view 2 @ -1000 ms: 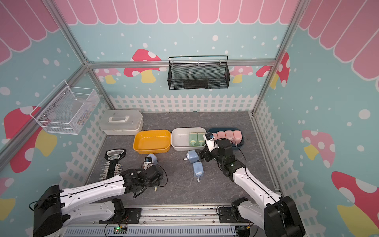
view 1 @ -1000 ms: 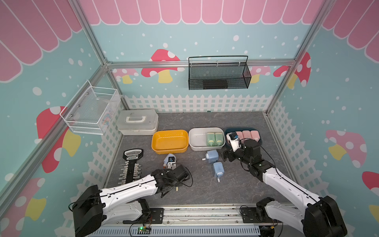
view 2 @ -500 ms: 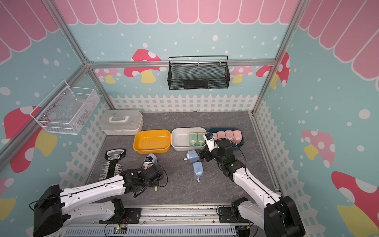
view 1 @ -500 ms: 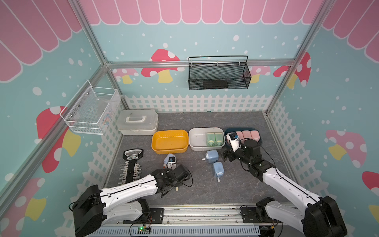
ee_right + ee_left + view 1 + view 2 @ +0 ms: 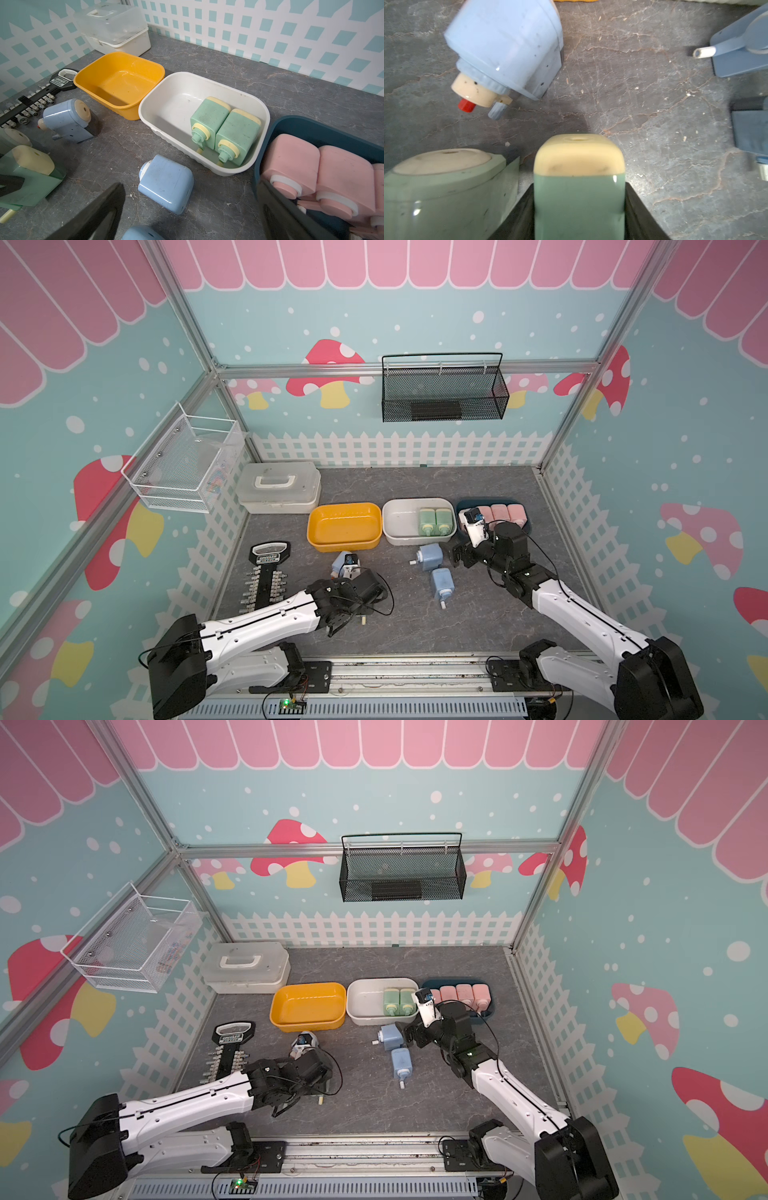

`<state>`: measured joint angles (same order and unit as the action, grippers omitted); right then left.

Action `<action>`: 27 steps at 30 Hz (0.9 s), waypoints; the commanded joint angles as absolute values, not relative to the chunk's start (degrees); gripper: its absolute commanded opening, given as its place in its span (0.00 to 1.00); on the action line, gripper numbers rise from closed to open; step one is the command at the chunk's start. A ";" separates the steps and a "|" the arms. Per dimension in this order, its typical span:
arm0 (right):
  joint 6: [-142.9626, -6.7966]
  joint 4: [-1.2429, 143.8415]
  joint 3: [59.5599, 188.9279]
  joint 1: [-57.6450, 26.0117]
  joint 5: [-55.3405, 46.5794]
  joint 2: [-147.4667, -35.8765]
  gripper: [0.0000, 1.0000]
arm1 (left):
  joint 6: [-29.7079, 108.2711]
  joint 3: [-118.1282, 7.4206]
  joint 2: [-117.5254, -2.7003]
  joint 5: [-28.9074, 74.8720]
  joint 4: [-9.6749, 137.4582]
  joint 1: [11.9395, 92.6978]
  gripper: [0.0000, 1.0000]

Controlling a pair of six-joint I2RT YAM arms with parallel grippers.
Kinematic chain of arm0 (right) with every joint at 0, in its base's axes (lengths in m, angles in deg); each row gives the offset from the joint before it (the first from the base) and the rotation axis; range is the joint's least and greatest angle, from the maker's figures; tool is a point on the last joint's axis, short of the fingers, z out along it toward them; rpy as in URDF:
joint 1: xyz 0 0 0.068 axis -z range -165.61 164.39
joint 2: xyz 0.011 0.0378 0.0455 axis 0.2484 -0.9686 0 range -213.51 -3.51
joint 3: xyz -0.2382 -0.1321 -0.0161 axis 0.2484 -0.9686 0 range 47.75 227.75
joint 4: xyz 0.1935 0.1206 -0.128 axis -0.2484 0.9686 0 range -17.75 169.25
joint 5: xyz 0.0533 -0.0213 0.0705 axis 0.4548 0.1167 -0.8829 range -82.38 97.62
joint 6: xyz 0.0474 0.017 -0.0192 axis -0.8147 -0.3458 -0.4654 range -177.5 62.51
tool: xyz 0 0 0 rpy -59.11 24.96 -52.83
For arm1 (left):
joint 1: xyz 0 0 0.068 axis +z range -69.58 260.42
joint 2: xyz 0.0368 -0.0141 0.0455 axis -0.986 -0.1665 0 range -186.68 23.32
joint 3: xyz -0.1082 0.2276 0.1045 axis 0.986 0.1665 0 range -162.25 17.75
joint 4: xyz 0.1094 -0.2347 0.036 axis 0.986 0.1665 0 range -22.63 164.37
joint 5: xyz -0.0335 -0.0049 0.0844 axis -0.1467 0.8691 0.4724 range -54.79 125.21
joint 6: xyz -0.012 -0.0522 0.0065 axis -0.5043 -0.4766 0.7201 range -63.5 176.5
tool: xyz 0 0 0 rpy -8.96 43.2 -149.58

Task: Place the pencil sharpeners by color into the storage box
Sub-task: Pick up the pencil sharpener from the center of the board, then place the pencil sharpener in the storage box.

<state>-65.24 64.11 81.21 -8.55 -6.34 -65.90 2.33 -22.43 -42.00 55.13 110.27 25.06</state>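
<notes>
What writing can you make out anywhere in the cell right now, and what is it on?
"GRE…": top line of the label on the socket rail handle; the remaining letters are too blurred.
Line under it: too small to read.
Pencil sharpeners, yellow bin, white bin, blue bin, lidded case: no text visible.

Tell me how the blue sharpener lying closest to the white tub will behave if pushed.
The blue sharpener lies on a flat side, so it will probably slide rather than roll. Its crank stub sticks out sideways and may make it swivel. The smooth, rounded plastic shell looks stiff but possibly slippery in a grip.
</notes>
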 commanded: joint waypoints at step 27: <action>-62.48 70.37 84.79 -8.73 -10.78 -67.01 0.98 | 15.33 -52.50 -51.83 49.19 118.97 31.46 0.00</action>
